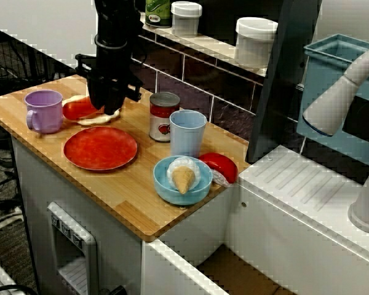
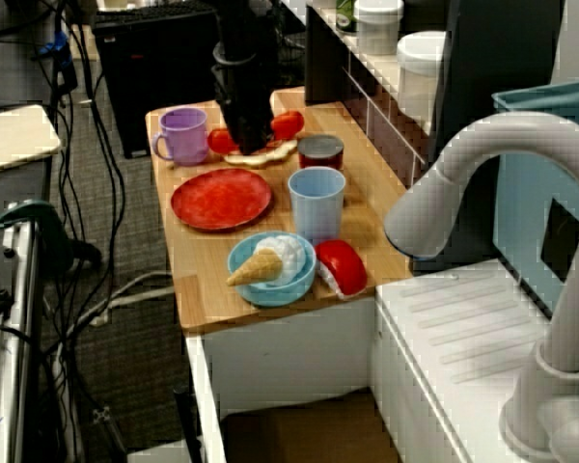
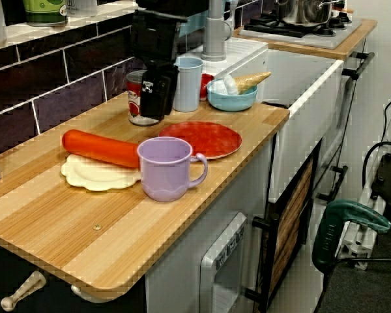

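Far left of the pincer, a lilac plastic mug [image 1: 44, 109] stands on the wooden table [image 1: 135, 196]. Now the black pincer [image 1: 106, 107] itself, hanging low over the orange-red toy sausage [image 3: 99, 148], which lies on the cream scalloped plate [image 3: 91, 176] just beneath. Released or clenched? I cannot tell. The sausage looks light, smooth and apt to roll, so mid-length, across its width, seems the surest hold. In front of the pincer is a round red plate [image 1: 100, 147], and to the right a tin can [image 1: 164, 115].

tabletop [image 1: 129, 196]: pale wood, visible grain, matt.
orange roll [image 3: 99, 148]: smooth, matt plastic.
purple mug [image 3: 166, 168]: smooth plastic, soft sheen.
red plate [image 1: 100, 147]: glossy plastic.
can [image 1: 164, 115]: metal rim, paper-looking label.
blue bowl [image 1: 163, 184]: smooth, shiny plastic.
wall tiles [image 1: 190, 70], upper left: dark, glossy.
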`<state>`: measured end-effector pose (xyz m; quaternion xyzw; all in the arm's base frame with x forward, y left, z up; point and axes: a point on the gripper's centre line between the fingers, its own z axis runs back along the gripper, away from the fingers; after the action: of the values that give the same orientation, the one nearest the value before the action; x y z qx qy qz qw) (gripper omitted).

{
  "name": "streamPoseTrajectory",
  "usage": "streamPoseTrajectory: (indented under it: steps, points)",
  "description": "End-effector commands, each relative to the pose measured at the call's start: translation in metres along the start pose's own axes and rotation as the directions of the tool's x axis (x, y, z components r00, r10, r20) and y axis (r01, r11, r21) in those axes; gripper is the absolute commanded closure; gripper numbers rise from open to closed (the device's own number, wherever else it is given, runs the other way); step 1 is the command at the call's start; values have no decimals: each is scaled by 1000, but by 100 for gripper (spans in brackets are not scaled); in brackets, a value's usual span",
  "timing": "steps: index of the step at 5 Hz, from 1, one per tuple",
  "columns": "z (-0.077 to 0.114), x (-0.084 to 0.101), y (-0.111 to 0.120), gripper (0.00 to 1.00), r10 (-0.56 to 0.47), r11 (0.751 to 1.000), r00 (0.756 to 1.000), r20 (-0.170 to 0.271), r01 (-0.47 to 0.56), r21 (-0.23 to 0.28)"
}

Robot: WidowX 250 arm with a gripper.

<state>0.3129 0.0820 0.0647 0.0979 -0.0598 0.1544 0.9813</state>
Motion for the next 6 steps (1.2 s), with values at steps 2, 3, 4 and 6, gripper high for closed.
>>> streamPoseTrajectory:
  steps: [2,3,4,6]
  points:
    - [14,-10,12,100,-3,999,1000,19,4,-44]
    - [16,-12,4,100,-12,999,1000,9,12,-48]
    - [18,-12,-3,100,-23,997,1000,-3,22,-68]
    - [21,-15,-21,100,-38,995,999,-3,38,-94]
